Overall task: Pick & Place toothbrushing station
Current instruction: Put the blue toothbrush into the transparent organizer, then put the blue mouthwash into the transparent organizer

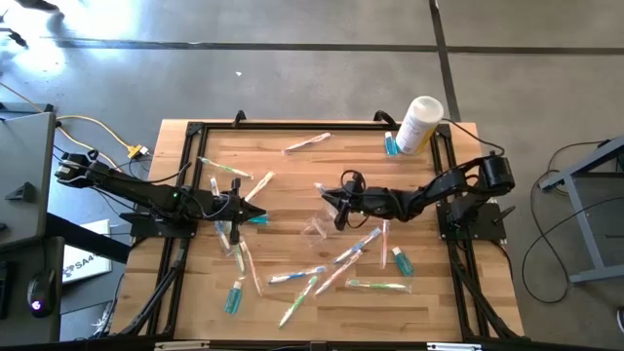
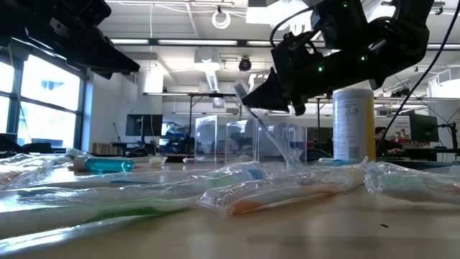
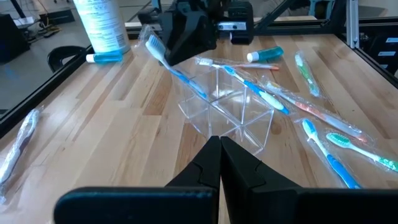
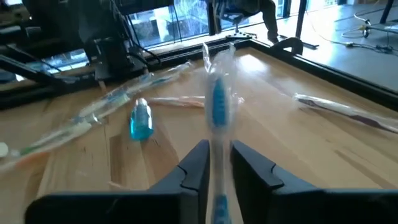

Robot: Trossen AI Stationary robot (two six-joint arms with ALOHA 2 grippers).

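A clear box-shaped holder with compartments (image 3: 231, 111) stands on the wooden table near its middle (image 1: 317, 226). My right gripper (image 1: 333, 205) hovers just above it, shut on a blue-and-white toothbrush in a clear wrapper (image 3: 177, 71). My left gripper (image 3: 219, 152) is shut and empty, a little to the holder's left (image 1: 251, 210). Several wrapped toothbrushes (image 1: 336, 265) and small teal tubes (image 1: 234, 297) lie flat about the table. My right gripper pinches the wrapped toothbrush's shaft (image 4: 216, 144) between its two fingers, which lie across it, coming from the table's right. The brush slants, head (image 3: 155, 47) up and toward the left. Its lower end (image 3: 200, 92) reaches down into the clear holder.
A tall white bottle (image 1: 420, 124) stands at the far right with a teal tube (image 1: 391, 146) beside it. More wrapped brushes (image 1: 219, 168) lie at the far edge (image 1: 307, 143) and near the left gripper. Black frame rails (image 1: 190, 132) border the table.
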